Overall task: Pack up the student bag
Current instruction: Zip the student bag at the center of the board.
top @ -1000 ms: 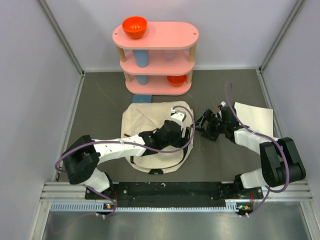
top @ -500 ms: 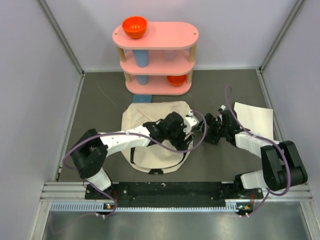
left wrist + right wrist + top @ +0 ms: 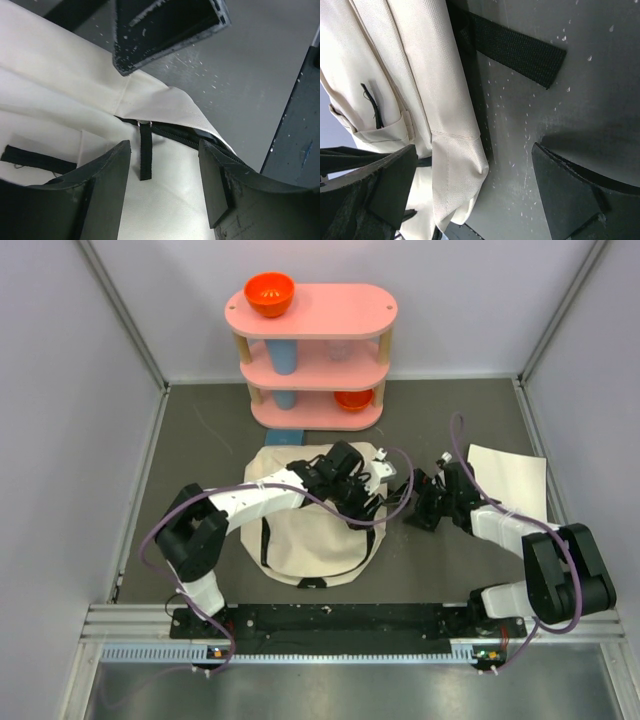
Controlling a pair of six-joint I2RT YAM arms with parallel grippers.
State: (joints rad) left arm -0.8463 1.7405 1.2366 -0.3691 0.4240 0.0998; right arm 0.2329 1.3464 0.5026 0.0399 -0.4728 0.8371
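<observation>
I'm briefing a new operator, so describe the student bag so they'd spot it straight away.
On the dark table, just in front of the pink three-tier shelf, lies a large cream canvas backpack. Unlike the flat white sheet to its right, it is soft and bulky, with black straps and a black zipper.

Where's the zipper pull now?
Left wrist view, centre: the zipper pull lies on the bag, between the fingers of the open left gripper.
</observation>
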